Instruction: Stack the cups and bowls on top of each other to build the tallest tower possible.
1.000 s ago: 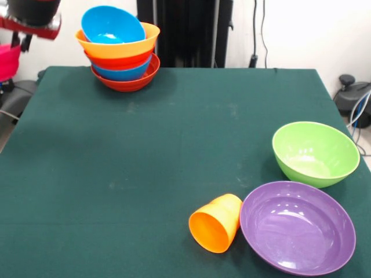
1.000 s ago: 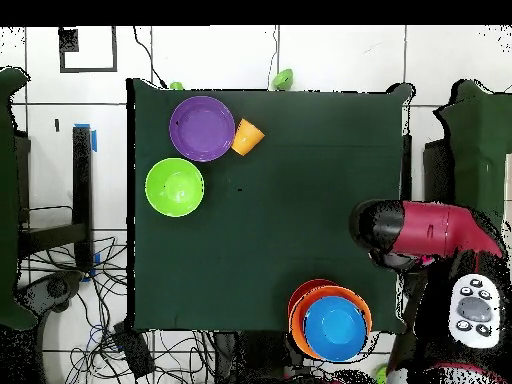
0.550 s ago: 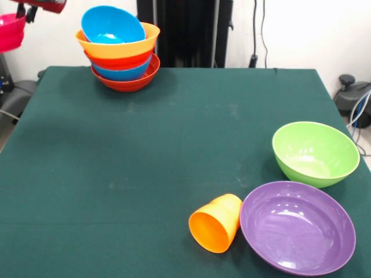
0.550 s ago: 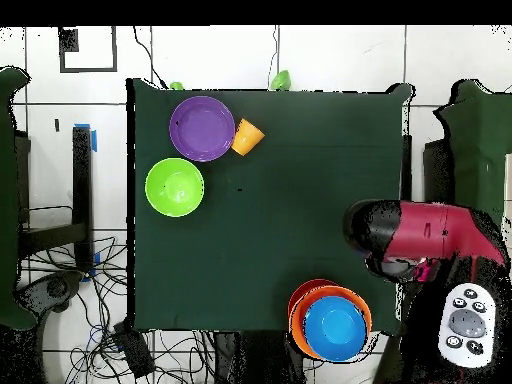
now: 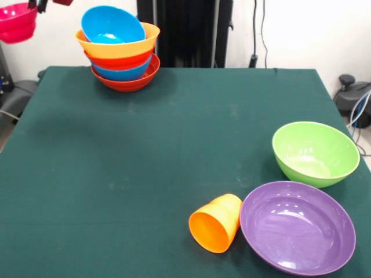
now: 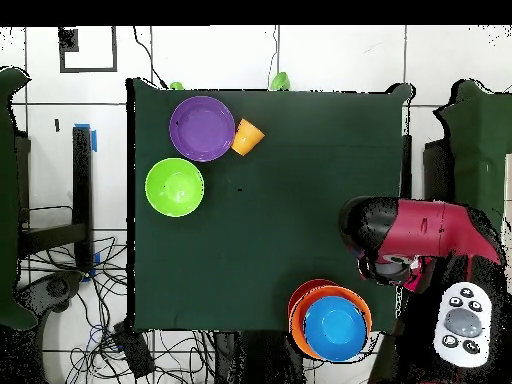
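Observation:
The tower (image 5: 119,49) stands at the table's far left corner: a red-orange bowl at the base, then blue, red-orange and wide orange bowls, with a blue bowl tilted on top. From above, the tower (image 6: 330,320) sits close to the red and black arm (image 6: 405,238). A small magenta bowl (image 5: 17,22) hangs in the air left of the tower, and my gripper (image 5: 36,4) is shut on its rim at the top edge. The orange cup (image 5: 215,223) lies on its side against the purple bowl (image 5: 297,227). A green bowl (image 5: 316,153) sits behind them.
In the overhead view the purple bowl (image 6: 202,128), cup (image 6: 247,136) and green bowl (image 6: 175,187) cluster at one corner of the green table (image 6: 290,220). Two small green things (image 6: 283,78) sit at that table edge. A white button pad (image 6: 462,325) lies beside the arm.
The magenta bowl has risen and shifted right, closer to the tower, as the arm carried it. From above, the arm has crept further over the table. Nothing on the table moved.

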